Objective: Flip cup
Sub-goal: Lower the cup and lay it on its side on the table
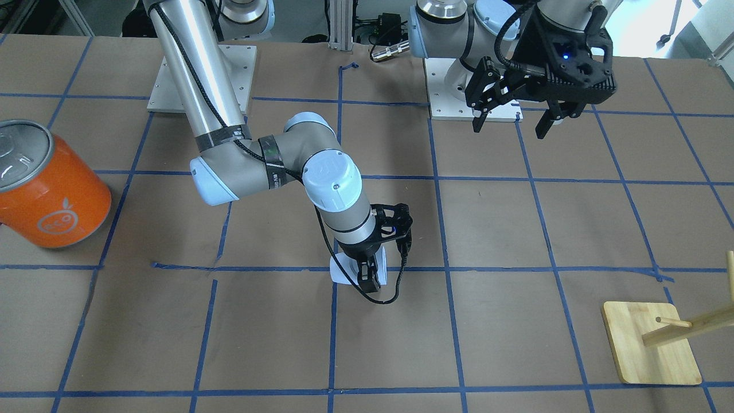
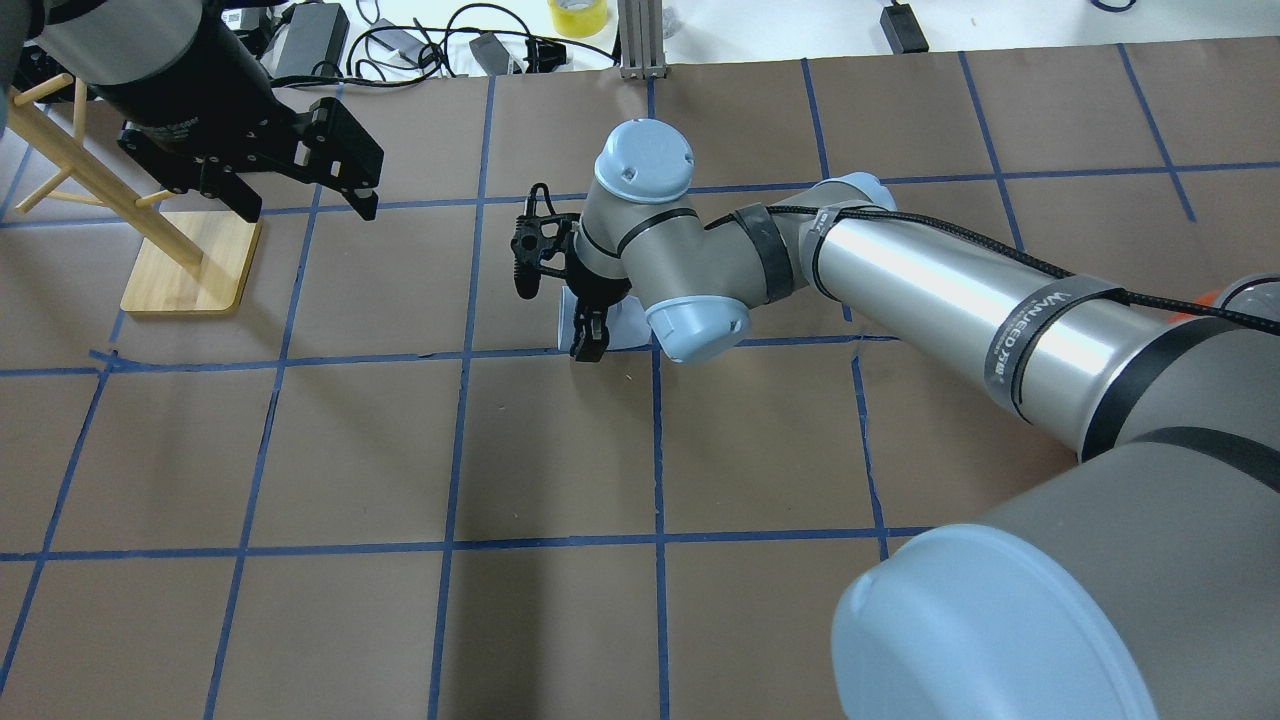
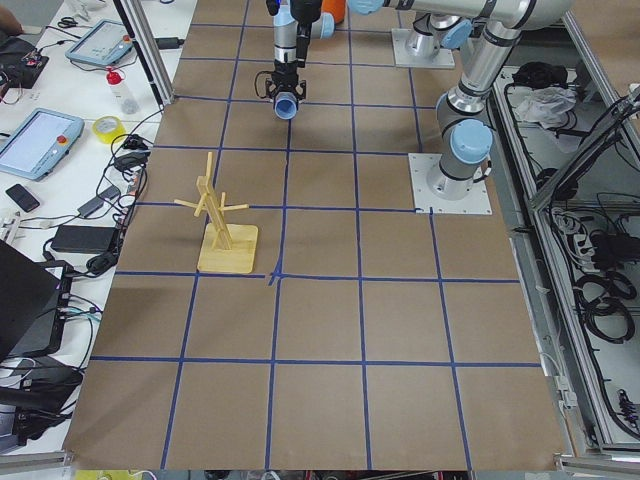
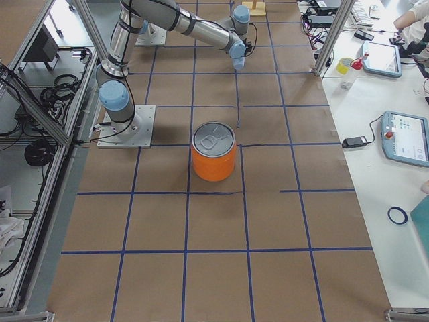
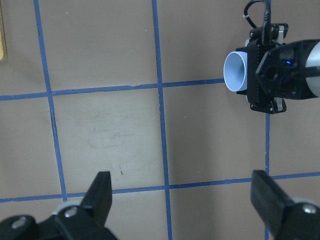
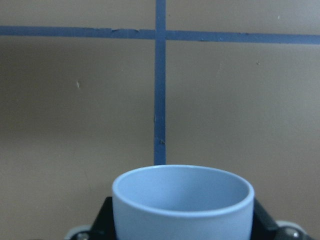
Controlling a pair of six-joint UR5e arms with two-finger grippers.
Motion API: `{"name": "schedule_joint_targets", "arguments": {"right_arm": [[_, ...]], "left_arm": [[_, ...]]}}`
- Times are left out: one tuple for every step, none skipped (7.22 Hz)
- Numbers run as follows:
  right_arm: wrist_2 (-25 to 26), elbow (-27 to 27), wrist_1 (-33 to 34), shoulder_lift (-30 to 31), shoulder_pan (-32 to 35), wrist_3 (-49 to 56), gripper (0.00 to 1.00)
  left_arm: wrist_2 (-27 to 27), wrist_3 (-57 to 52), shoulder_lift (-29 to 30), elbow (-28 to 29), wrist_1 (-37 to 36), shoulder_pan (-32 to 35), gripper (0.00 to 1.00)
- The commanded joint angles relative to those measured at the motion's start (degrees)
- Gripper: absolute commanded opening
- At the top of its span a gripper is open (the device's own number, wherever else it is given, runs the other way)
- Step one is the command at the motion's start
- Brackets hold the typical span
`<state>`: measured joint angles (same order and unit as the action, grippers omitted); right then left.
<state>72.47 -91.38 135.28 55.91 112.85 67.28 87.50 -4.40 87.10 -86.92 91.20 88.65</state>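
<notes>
The pale blue-white cup [image 1: 343, 271] is held on its side between the fingers of my right gripper [image 1: 368, 276], which is opening near the table's middle. The cup's open mouth points sideways, toward my left side. In the overhead view the cup [image 2: 626, 326] shows beside the right gripper [image 2: 588, 338]. The right wrist view shows the cup's rim and inside [image 6: 182, 200]. The left wrist view shows the cup [image 5: 236, 71] from above. I cannot tell whether it touches the table. My left gripper [image 1: 512, 121] is open and empty, raised over the table away from the cup.
A large orange can [image 1: 50, 189] with a silver lid stands on my right side of the table. A wooden peg stand [image 1: 651, 343] stands on my left side, beside the left gripper in the overhead view [image 2: 190, 265]. Cables lie beyond the table's far edge.
</notes>
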Motion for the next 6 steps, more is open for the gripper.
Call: {"name": "schedule_joint_targets", "arguments": {"right_arm": [[-1.8,0.0,0.0,0.0,-0.2,0.0,0.51],[-1.6,0.0,0.1,0.0,-0.5,0.1,0.54],[-1.5,0.0,0.1,-0.1,-0.7,0.0,0.58],[-1.7,0.0,0.1,-0.1,-0.7,0.0,0.67],[-1.8,0.0,-0.3,0.0,-0.6,-0.5,0.81],[-1.7,0.0,0.0,0.0,-0.7,-0.7,1.00]], "left_arm": [[-0.1,-0.4,0.0,-0.2,-0.1,-0.1,1.00],[-0.2,-0.4,0.1,-0.1,-0.1,-0.1,1.00],[-0.2,-0.4,0.1,-0.1,-0.1,-0.1,1.00],[-0.3,-0.3,0.3,0.1,-0.1,0.0,1.00],[-0.4,-0.5,1.0,0.1,-0.1,0.1,1.00],[-2.3,-0.8,1.0,0.1,-0.1,-0.1,1.00]]}}
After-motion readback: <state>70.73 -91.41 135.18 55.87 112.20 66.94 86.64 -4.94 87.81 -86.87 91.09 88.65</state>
